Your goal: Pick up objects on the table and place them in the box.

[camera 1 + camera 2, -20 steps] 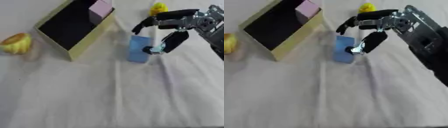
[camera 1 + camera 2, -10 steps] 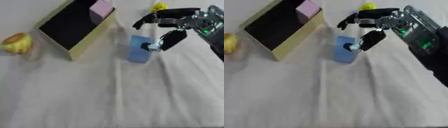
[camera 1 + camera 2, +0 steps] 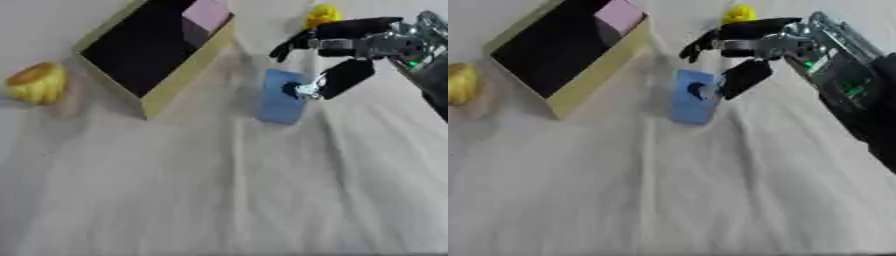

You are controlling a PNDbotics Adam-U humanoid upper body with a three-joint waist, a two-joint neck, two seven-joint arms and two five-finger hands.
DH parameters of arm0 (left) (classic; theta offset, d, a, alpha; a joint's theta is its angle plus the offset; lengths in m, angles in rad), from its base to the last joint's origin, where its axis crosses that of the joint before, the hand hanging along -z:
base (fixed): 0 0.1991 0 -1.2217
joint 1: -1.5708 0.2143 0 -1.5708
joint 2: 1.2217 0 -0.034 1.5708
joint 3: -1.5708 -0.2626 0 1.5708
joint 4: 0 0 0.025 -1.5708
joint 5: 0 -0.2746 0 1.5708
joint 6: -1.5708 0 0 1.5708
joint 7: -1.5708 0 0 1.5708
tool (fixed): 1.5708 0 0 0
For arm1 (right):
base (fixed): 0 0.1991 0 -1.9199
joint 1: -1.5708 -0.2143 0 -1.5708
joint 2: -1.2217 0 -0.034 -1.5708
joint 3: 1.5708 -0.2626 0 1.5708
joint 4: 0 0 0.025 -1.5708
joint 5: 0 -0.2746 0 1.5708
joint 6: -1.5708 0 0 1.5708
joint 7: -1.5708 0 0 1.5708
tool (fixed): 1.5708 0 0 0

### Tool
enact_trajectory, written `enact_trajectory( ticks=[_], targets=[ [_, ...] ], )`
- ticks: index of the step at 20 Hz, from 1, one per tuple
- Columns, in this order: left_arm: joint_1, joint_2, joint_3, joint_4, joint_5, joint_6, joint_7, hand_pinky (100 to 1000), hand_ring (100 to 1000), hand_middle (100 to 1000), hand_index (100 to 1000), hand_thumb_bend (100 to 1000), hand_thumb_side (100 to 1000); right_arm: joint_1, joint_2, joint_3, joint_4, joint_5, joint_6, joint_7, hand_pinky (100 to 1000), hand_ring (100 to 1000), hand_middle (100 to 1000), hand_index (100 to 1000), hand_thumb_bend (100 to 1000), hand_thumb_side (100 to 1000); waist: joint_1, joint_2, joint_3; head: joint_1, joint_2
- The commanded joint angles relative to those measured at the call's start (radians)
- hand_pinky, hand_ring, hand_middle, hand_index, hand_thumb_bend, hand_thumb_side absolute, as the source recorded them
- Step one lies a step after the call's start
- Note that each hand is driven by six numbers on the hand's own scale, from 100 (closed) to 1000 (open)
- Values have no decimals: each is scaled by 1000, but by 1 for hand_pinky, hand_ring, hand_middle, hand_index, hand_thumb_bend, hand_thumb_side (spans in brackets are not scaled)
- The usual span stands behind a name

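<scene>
A blue block (image 3: 278, 102) lies flat on the white cloth, just right of the open box (image 3: 180, 79). The box has tan walls and a dark inside, and a pink block (image 3: 208, 14) sits in its far corner. My right hand (image 3: 367, 42) comes in from the upper right and hovers over the blue block's far end. It is open, with its fingers (image 3: 302, 40) spread above the block and its thumb (image 3: 346, 79) hanging at the block's right edge. The left hand shows in no view.
A yellow ribbed object (image 3: 37, 82) lies at the left edge, left of the box. A small yellow thing (image 3: 321, 13) sits at the far edge behind my right hand. Creased white cloth covers the near half of the table.
The right hand has shifted only slightly around the blue block's far right corner. The block and the box have stayed in place.
</scene>
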State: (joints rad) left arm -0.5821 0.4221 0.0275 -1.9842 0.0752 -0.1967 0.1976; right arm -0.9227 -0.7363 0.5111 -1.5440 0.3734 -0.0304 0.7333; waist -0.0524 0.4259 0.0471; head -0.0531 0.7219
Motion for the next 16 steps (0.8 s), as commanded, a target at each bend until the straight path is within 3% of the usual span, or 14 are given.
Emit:
enact_trajectory(
  ticks=[1, 9, 16],
  targets=[
    [-10, 16, -2, -16, 6, 0, -6, 644, 663, 645, 791, 110, 615, -11, -43, -19, -43, -33, 11, 23, 974, 1000, 858, 981, 197, 724, 1, -23, -3, 6, 11],
    [-8, 15, -5, -16, 8, 1, -10, 644, 659, 641, 790, 106, 617, -4, -50, -8, -65, -20, 30, 51, 971, 1000, 864, 982, 254, 654, 0, -26, -3, 7, 19],
    [-11, 14, -8, -16, 12, 2, -14, 644, 657, 639, 790, 105, 620, -4, -40, 0, -49, 13, 21, 66, 970, 1000, 870, 983, 284, 654, -2, -23, -2, 11, 32]
  ],
)
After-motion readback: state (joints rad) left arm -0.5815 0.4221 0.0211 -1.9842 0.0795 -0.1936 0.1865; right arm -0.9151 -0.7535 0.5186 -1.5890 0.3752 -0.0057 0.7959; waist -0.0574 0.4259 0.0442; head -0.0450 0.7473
